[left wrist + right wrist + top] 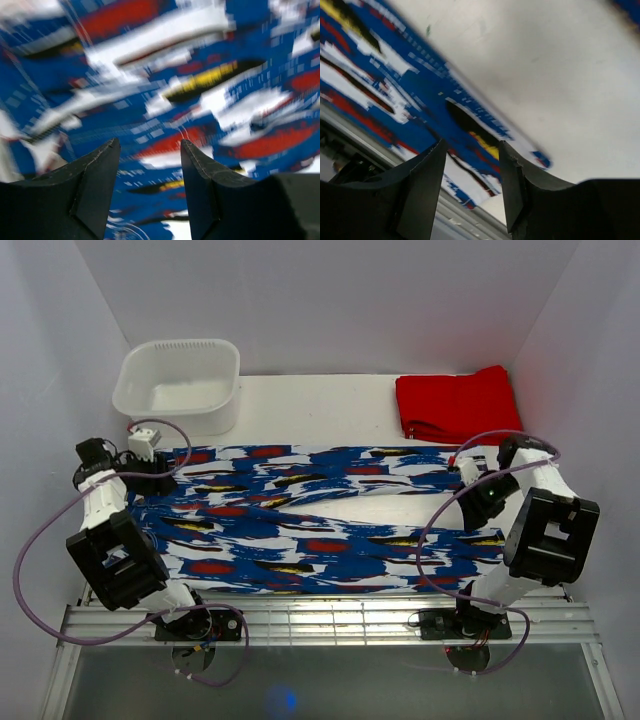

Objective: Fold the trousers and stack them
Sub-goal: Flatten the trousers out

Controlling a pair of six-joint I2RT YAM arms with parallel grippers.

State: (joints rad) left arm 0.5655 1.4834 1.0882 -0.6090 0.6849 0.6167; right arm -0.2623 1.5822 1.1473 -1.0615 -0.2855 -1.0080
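Trousers (210,85) close under L end effector (150,142)

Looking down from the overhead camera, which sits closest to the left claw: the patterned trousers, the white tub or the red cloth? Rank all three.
Measured from the left gripper:
1. The trousers, directly under it.
2. The white tub, just behind it, back left.
3. The red cloth, far across, back right.
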